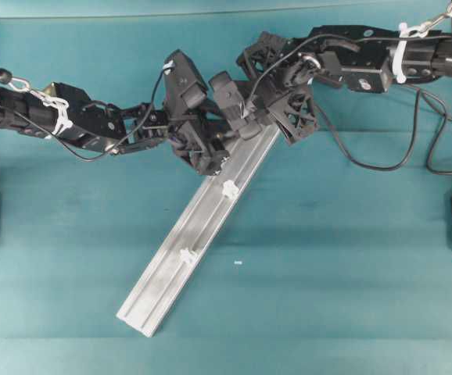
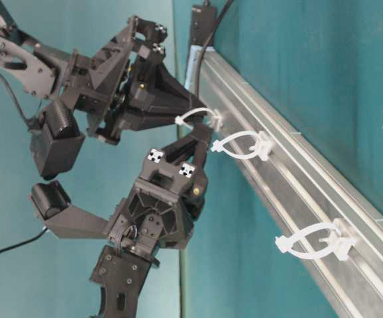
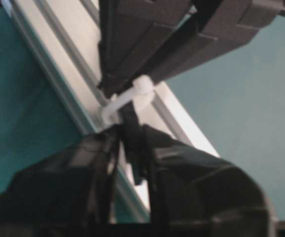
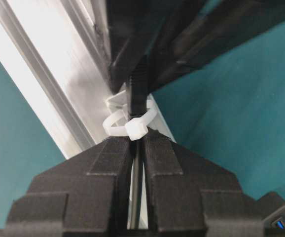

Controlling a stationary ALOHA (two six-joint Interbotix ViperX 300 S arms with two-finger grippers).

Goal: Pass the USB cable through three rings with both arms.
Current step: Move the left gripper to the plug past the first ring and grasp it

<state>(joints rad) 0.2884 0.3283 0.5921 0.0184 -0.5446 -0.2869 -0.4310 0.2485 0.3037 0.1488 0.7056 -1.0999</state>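
The right fingers (image 4: pixel 110 163) are pinched on the thin USB cable (image 4: pixel 138 89) just short of the first ring (image 4: pixel 125 126). Beyond that loop, the left fingers (image 3: pixel 95 163) appear clamped on the plug. The cord looks light and limp, so it is best held close behind its stiff plug. The clips look flimsy.

Count: three rings, with the second ring (image 2: pixel 241 144) and third ring (image 2: pixel 311 242) unthreaded, on one rail (image 1: pixel 171 273) slanting from mid-bench (image 1: pixel 328 273) towards the near edge.
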